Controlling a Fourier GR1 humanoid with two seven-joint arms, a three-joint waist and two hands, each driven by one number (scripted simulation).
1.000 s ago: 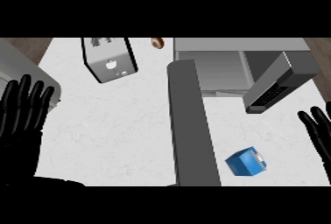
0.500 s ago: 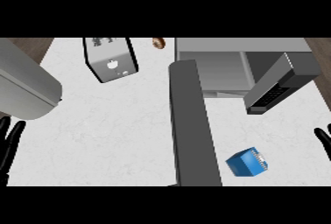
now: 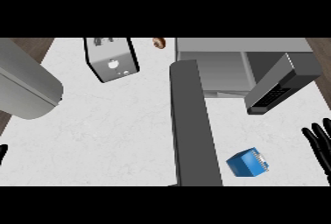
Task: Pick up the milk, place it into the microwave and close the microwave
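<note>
The blue milk carton (image 3: 247, 163) lies on the white counter (image 3: 110, 131) near its front edge, toward the right corner, just right of the open grey microwave door (image 3: 192, 127). The microwave (image 3: 252, 65) stands at the back right corner with its cavity open. The right hand (image 3: 319, 144) shows at the right edge, fingers straight and spread, holding nothing, apart from the carton. Only a sliver of the left hand (image 3: 2, 153) shows at the left edge; its fingers cannot be judged. A toaster (image 3: 111, 59) stands at the back edge beside a small brown item (image 3: 158, 42).
</note>
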